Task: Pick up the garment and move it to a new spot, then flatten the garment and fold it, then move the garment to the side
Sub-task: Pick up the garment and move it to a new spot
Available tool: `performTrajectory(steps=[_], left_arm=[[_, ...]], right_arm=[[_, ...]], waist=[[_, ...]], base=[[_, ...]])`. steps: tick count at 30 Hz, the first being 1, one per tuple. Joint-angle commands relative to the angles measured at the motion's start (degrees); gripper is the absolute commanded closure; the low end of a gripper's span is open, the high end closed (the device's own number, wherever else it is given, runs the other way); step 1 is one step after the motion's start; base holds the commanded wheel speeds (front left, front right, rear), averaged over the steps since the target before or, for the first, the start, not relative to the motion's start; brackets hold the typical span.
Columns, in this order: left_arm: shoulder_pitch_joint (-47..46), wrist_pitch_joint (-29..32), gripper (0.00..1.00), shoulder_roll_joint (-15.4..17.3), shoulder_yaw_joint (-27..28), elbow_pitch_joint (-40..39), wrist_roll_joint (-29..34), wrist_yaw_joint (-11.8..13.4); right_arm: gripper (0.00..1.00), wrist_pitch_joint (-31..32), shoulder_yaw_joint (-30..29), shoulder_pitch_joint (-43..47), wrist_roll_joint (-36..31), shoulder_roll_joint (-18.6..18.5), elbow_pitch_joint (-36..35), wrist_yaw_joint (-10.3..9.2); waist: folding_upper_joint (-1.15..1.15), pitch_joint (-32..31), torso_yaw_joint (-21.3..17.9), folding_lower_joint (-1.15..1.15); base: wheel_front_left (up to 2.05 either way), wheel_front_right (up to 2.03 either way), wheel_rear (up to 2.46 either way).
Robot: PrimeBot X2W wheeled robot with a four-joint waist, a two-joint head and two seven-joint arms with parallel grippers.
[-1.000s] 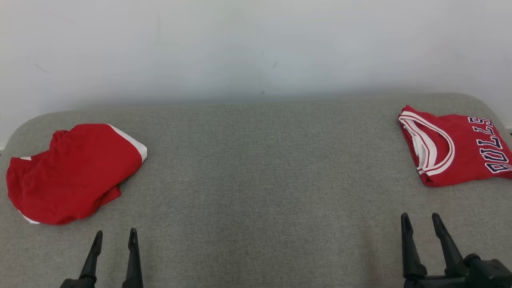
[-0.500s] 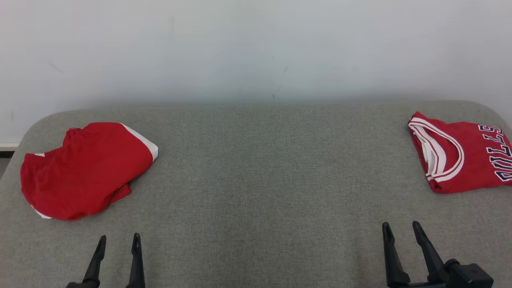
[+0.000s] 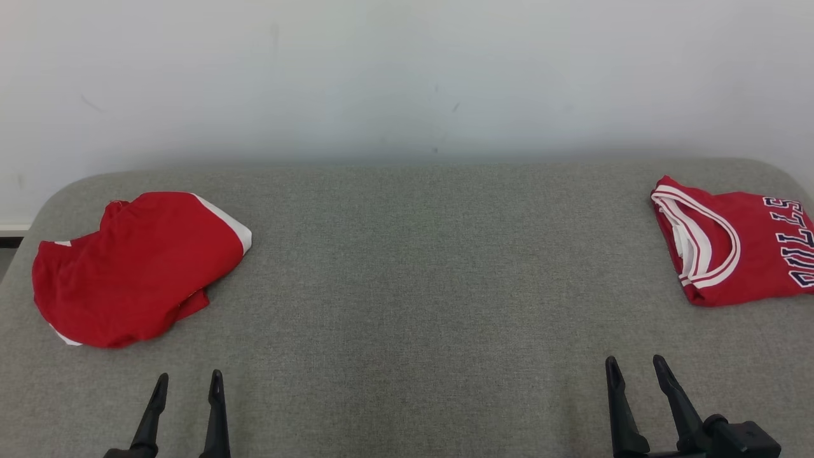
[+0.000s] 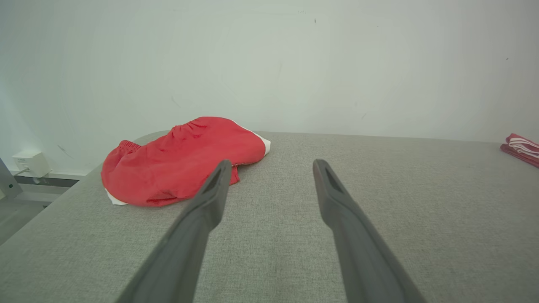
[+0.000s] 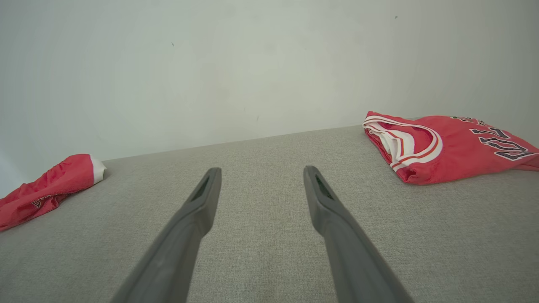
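A crumpled red garment (image 3: 137,267) with white trim lies at the left end of the grey padded table (image 3: 407,267); it also appears as the red garment (image 4: 185,160) in the left wrist view and the red garment (image 5: 46,185) in the right wrist view. My left gripper (image 3: 189,376) hovers open just in front of it and slightly to its right, touching nothing; the left gripper (image 4: 271,162) has its fingers spread over bare cloth. My right gripper (image 3: 636,360) stands open near the front right, and the right gripper (image 5: 261,169) holds nothing.
A folded red jersey (image 3: 738,245) with white collar bands and dark lettering lies at the table's right end, beyond my right gripper. A pale wall runs behind the table. A white wall box (image 4: 29,163) sits low at the left, past the table's rounded corner.
The head view has shifted, so both garments sit a little further right in the picture. My right gripper has drawn somewhat left and lower. Both grippers stay open and empty.
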Motion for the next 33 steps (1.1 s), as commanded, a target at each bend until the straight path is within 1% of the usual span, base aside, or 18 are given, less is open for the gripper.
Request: performTrajectory(steps=[1, 4, 9, 10, 11, 12, 13, 21, 33], left_arm=[[0.2, -0.2, 0.0, 0.0, 0.1, -0.1, 0.2, -0.1], [-0.1, -0.2, 0.0, 0.2, 0.2, 0.1, 0.2, 0.0], [-0.8, -0.2, 0.0, 0.5, 0.4, 0.2, 0.3, -0.1], [-0.8, -0.2, 0.0, 0.5, 0.4, 0.2, 0.3, -0.1], [-1.0, -0.2, 0.0, 0.5, 0.4, 0.3, 0.2, 0.0], [-1.0, -0.2, 0.0, 0.5, 0.4, 0.3, 0.2, 0.0], [-0.9, -0.2, 0.0, 0.5, 0.6, 0.3, 0.3, 0.0], [-1.3, -0.2, 0.0, 0.6, 1.2, 1.0, -0.3, 0.2], [0.2, -0.2, 0.0, 0.1, 3.0, 0.5, -0.8, 1.4]], right_arm=[[0.0, -0.3, -0.1, 0.0, 0.0, 0.1, 0.1, -0.15], [0.0, -0.4, -0.3, 0.2, 0.0, 0.1, 0.1, -0.16], [0.0, -0.5, -0.4, 0.2, 0.3, 0.2, 0.1, -0.15], [0.0, -0.5, -0.4, 0.2, 0.3, 0.2, 0.1, -0.15], [0.0, -0.5, -0.4, 0.2, 0.4, 0.2, 0.1, -0.15], [0.0, -0.5, -0.4, 0.2, 0.4, 0.2, 0.1, -0.15], [0.0, -0.5, -0.2, 0.1, 0.5, 0.2, 0.1, -0.16], [0.0, -0.9, -0.2, -0.4, 0.6, 0.2, 0.6, -0.16], [0.0, -1.0, 0.8, -0.9, 0.1, 0.2, 0.9, -0.15]], waist=[[0.0, 0.0, 0.1, 0.0], [0.0, 0.0, 0.7, 0.0], [0.0, 0.5, 3.1, 0.0], [0.0, 0.5, 3.1, 0.0], [0.0, 0.9, 4.7, 0.0], [0.0, 0.9, 4.7, 0.0], [0.0, 1.0, 5.5, 0.0], [0.0, 1.7, 13.6, 0.0], [0.0, 1.6, 25.6, 0.0]], base=[[0.0, 0.0, 0.0], [0.0, 0.0, 0.0], [0.0, 0.0, 0.0], [0.0, 0.0, 0.0], [0.0, 0.0, 0.0], [0.0, 0.0, 0.0], [0.0, 0.0, 0.0], [0.0, 0.0, 0.0], [0.0, 0.0, 0.0]])
